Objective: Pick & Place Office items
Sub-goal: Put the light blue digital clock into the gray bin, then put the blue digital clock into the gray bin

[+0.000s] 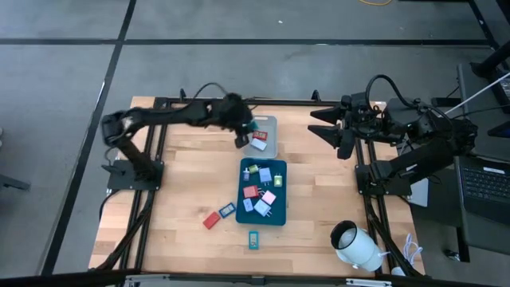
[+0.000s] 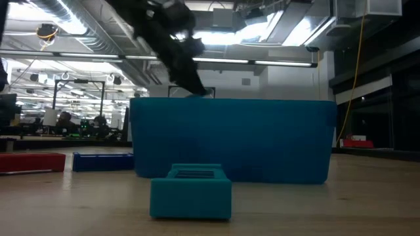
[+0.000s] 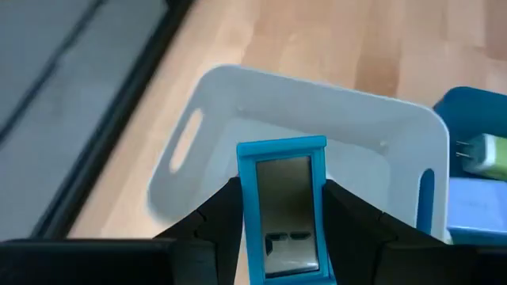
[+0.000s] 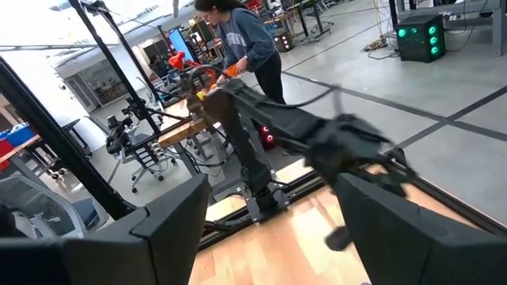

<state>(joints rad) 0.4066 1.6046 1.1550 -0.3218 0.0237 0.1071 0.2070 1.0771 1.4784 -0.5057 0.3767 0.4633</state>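
A blue item [image 3: 283, 214] sits clamped upright between my left gripper's [image 3: 279, 237] fingers, just above the grey tray [image 3: 238, 103], with the teal tray [image 1: 279, 214] just beyond, while my right gripper [image 1: 333, 130] waits spread wide, well apart.

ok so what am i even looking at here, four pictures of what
Two robot arms at a wooden table, seen by four cameras: one overhead, one at table height, one on each wrist. The left gripper holds a light blue item over the small grey tray. The right gripper waits open high above the table's right side. A dark-teal tray holds more small coloured items, a few lie loose beside it, and a white cylinder lies in a corner.
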